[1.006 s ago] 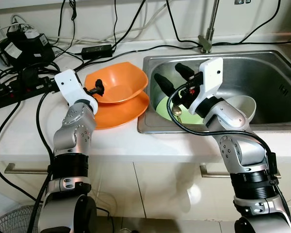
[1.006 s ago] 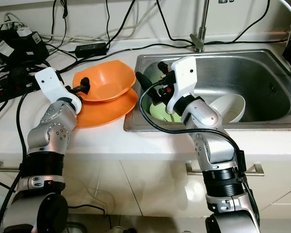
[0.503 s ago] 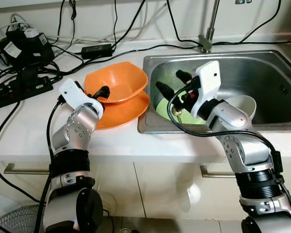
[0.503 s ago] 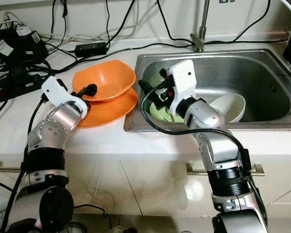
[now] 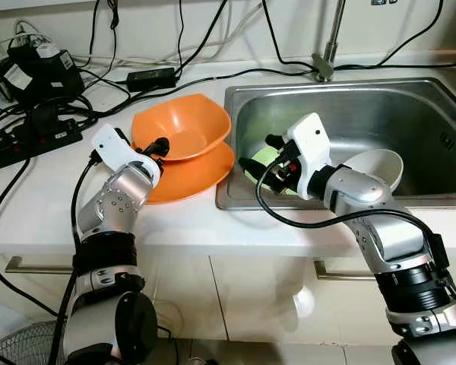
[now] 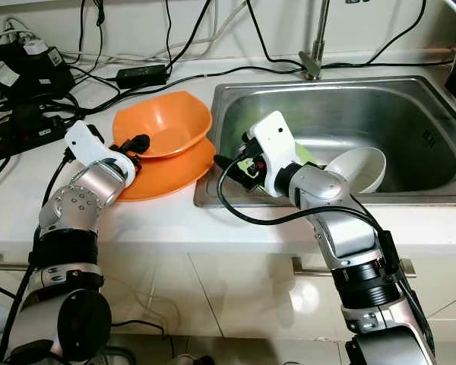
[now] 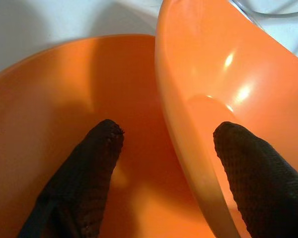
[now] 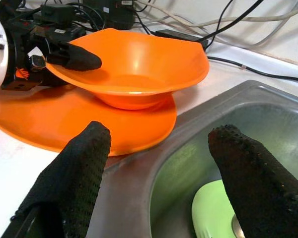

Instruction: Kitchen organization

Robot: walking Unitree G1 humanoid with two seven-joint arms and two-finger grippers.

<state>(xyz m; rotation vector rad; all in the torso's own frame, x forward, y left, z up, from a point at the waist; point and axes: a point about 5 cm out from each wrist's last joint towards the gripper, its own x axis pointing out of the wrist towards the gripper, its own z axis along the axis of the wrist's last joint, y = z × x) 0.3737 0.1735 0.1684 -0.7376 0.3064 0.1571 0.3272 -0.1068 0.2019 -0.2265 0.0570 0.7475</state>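
Observation:
An orange bowl [image 5: 184,129] rests tilted on an orange plate [image 5: 194,176] on the white counter, left of the sink [image 5: 349,106]. My left gripper [image 5: 155,146] is open and straddles the bowl's near rim [image 7: 188,148], with one finger inside the bowl and the other over the plate. My right gripper [image 5: 259,153] hovers open over the sink's left edge, pointing at the orange dishes [image 8: 134,64]. Below it in the basin lies a green plate [image 8: 211,208], mostly hidden by the arm. A white bowl [image 5: 381,163] leans in the sink to the right.
The faucet [image 5: 328,46] rises behind the sink. Black cables, a power strip [image 5: 30,137] and an adapter [image 5: 34,70] clutter the counter's back left. The counter's front edge [image 5: 213,236] runs beneath both arms.
My right gripper has moved down, still above the green plate near the sink's left edge. My left wrist has turned slightly at the orange bowl's rim.

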